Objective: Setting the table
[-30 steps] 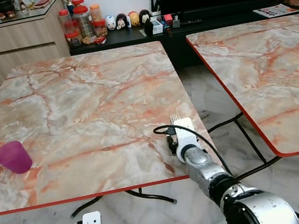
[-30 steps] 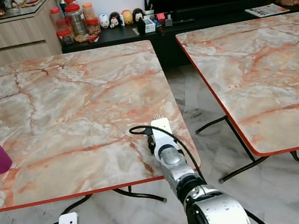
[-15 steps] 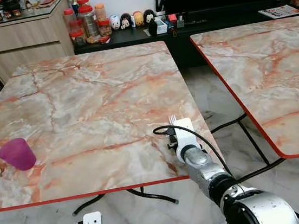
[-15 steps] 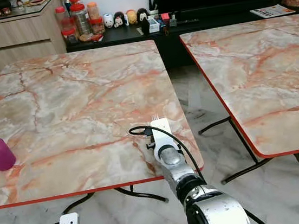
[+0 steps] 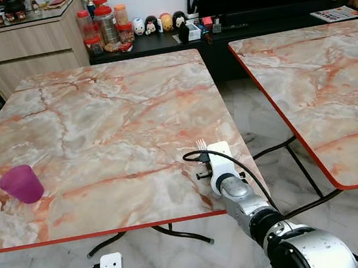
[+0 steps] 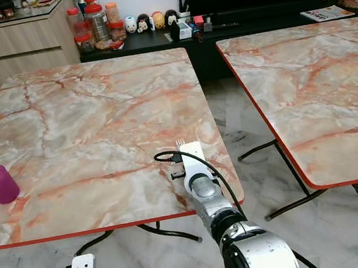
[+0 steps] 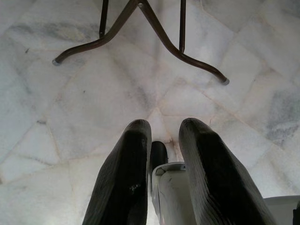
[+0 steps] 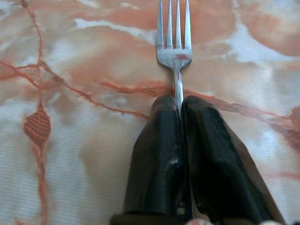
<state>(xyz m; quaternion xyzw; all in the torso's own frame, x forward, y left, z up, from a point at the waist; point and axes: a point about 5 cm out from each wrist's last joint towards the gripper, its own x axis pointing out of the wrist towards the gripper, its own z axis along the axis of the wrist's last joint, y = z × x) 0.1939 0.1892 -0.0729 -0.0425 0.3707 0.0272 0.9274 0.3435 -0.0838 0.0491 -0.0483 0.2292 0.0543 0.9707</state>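
**Fork over the near table, setting barely begun**

Fork: pinched by its handle between the right gripper fingers, which are closed tight on it, tines pointing away from me. It sits low over the marble table, near the front edge on my right side; I can't tell if the tines touch the top. Purple cup stands well apart, near the front left corner. No plate or other cutlery on this table that I can see, so I judge the setting is at an early stage: cup placed, fork about to go down, the rest still to fetch. Left gripper hangs idle over the floor, fingers slightly parted, holding nothing.
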